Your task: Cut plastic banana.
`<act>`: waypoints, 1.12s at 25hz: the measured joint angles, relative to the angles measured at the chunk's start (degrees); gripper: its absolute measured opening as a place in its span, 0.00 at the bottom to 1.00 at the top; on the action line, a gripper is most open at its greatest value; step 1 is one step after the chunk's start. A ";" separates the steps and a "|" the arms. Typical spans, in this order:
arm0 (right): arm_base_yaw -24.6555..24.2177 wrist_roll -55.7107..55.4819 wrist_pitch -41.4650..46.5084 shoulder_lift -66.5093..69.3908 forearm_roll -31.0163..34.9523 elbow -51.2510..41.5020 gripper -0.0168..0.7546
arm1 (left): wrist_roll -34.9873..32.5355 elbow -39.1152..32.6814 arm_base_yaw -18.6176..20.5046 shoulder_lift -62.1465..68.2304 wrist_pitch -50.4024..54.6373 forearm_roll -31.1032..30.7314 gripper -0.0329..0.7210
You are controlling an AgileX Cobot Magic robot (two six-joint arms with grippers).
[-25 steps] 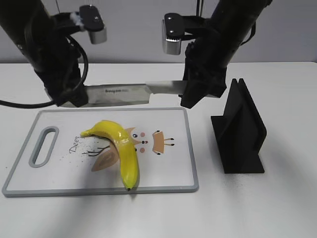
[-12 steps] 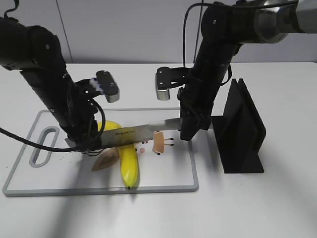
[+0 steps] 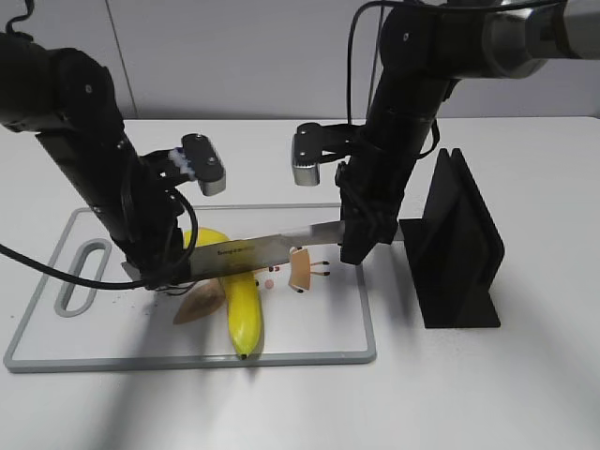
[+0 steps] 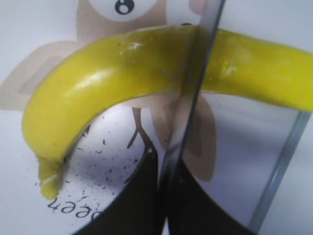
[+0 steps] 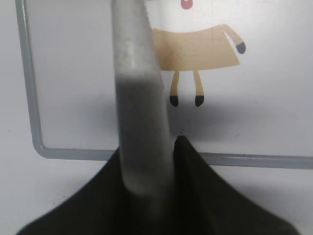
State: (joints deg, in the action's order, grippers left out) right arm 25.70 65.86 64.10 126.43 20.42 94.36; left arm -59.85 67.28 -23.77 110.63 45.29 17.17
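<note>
The plastic banana (image 3: 242, 302) lies on the white cutting board (image 3: 323, 323), bright yellow, its dark tip toward the front. A knife (image 3: 246, 255) lies across the banana's middle, edge down on it. My left gripper (image 3: 161, 272) is shut on the blade's tip end. My right gripper (image 3: 354, 242) is shut on the knife's grey handle (image 5: 139, 122). In the left wrist view the blade (image 4: 190, 98) crosses the banana (image 4: 102, 73) at its bend. The stem end (image 4: 49, 181) shows at lower left.
A black knife stand (image 3: 455, 246) stands right of the board. The board has a grey rim (image 5: 29, 88), a handle slot (image 3: 82, 274) at its left end and a printed cartoon animal (image 3: 302, 269).
Both arms have lowered the knife from above the board's far edge onto the banana. In the last half second almost nothing has moved.
</note>
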 joint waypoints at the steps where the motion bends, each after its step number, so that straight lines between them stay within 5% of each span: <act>1: 0.15 -0.12 -0.18 -0.65 -0.11 -0.20 0.30 | 0.17 -0.25 -0.07 -0.59 -0.06 -0.36 0.07; 10: 0.60 -0.97 -0.99 -13.79 -0.34 -0.26 0.30 | 0.47 1.20 -0.53 -15.49 2.79 -5.91 0.05; 20: 0.68 -1.01 -0.25 -18.46 -0.21 0.09 0.30 | 0.47 1.58 -0.59 -21.92 3.13 -4.28 0.08; 22: 0.61 -1.37 0.76 -18.46 -0.61 0.09 0.30 | 1.10 1.58 -0.40 -21.92 2.50 -2.21 0.18; 27: 0.12 -3.45 1.56 -18.51 -2.01 0.04 0.27 | 2.24 1.58 0.06 -22.11 0.60 -0.58 0.77; 28: 0.05 -3.85 1.17 -18.51 -2.32 0.04 0.27 | 2.37 1.58 0.06 -22.11 0.43 -0.39 0.83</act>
State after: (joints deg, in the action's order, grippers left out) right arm 25.76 62.01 65.27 107.93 18.10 94.40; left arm -57.48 68.86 -23.71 88.52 45.72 16.78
